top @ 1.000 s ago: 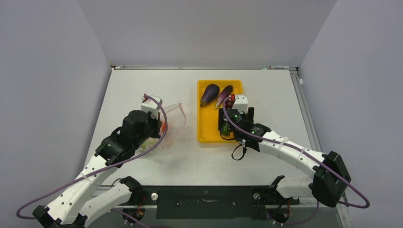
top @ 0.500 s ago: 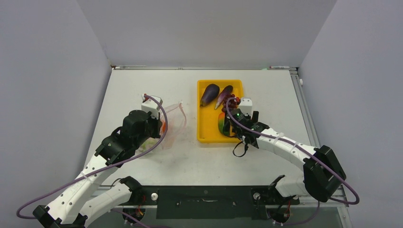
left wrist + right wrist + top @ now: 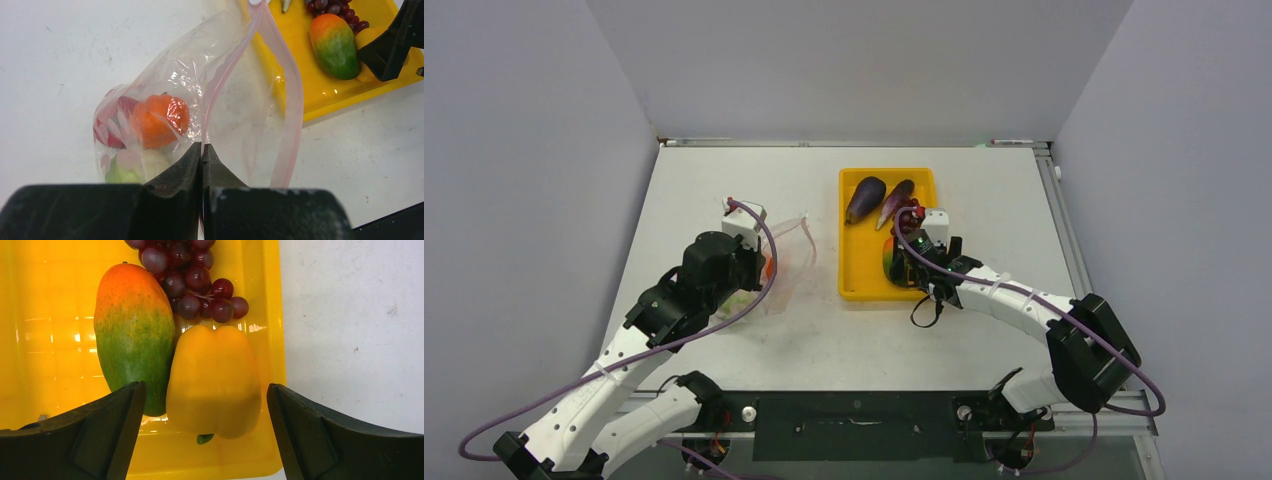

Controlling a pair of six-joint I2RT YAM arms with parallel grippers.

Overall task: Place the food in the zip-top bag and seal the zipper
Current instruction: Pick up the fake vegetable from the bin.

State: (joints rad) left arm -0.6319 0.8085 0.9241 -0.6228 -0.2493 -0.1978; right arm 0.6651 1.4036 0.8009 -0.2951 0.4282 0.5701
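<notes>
Left end effector [image 3: 202, 150]: fingers pressed together, pinching the pink zipper [image 3: 292, 115] at the near side of the zip-top bag [image 3: 240, 120]. The bag lies on the white table [image 3: 60, 45], left of the yellow tray [image 3: 330, 95] and near it, with its mouth standing open. Inside the bag, at its closed end, are an orange round piece [image 3: 160, 120], a red piece [image 3: 112, 122] touching it, and a pale green piece [image 3: 130, 167] nearest the fingers.

Right end effector [image 3: 205, 386]: fingers spread wide, low over the near end of the tray, one on either side of the yellow pepper [image 3: 215, 380]. The finger on the tray-wall side stands clear of the pepper; contact on the other side cannot be told. The pepper lies against an orange-and-green mango-shaped piece [image 3: 132, 335]. Beyond both, and touching them, is a bunch of purple-red grapes [image 3: 192, 275]. At the tray's far end, two dark purple eggplants [image 3: 865, 198] lie side by side.
</notes>
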